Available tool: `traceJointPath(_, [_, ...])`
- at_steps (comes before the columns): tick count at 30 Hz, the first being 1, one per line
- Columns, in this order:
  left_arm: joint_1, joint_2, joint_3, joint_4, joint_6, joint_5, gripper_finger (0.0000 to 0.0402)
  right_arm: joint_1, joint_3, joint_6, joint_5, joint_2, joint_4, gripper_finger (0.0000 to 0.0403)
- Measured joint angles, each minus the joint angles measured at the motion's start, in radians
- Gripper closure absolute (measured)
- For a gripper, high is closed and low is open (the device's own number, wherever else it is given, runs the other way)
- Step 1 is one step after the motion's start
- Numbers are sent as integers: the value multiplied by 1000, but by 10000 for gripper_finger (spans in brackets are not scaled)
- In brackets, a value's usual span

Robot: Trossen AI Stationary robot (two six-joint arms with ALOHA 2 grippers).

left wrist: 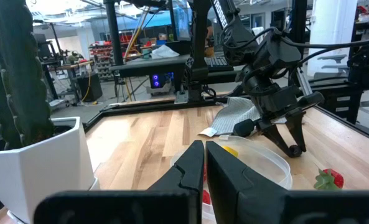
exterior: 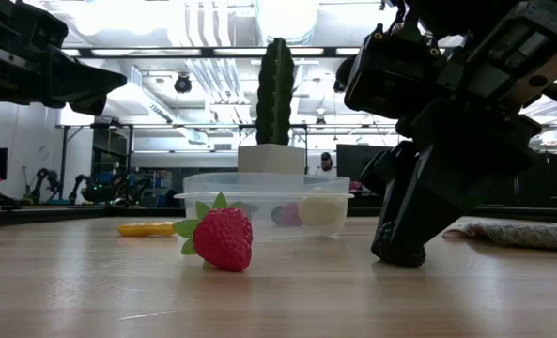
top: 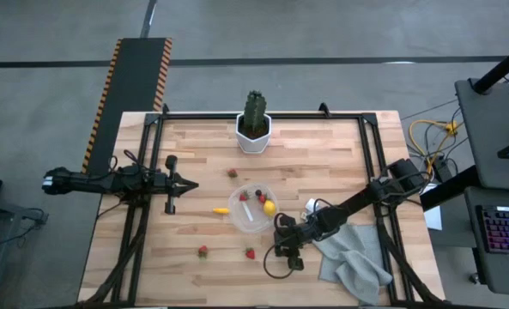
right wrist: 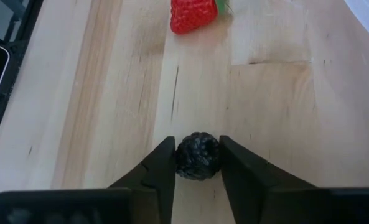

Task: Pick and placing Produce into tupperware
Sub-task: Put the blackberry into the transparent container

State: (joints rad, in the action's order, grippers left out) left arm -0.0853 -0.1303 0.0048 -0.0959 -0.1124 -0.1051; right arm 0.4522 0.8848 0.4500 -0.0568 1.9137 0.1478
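Wooden bench (top: 323,146) carries a tall green cactus (top: 254,109), upright in a white hexagonal pot (top: 253,138) near the far edge. Crumpled grey cloth (top: 353,257) lies at the near right corner.

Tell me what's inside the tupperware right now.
The tupperware holds a yellow lemon and red strawberries. In the low view its cloudy wall blurs them, so the exact count is unclear.

Berry (right wrist: 197,155) between right gripper (right wrist: 196,163) fingers, near tupperware (top: 252,209)
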Motion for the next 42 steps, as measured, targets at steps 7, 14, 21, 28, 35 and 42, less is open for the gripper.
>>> traceJointPath(7, [0,0,0,0,0,0,402,0,0,-10,-10,-1,0,316])
traceJointPath(14, [0,1,0,0,0,0,402,2,-4,-56,-36,-30,-16,319])
traceJointPath(21, [0,1,0,0,0,0,402,-14,-8,-102,-9,-63,-36,321])
traceJointPath(28, [0,1,0,0,-7,0,402,-51,-4,-102,27,-91,-34,322])
traceJointPath(35, [0,2,0,-1,-8,-1,402,-61,38,-142,33,-92,-42,324])
traceJointPath(42, [0,2,0,-1,-8,-1,402,-130,133,-218,43,-95,-140,329])
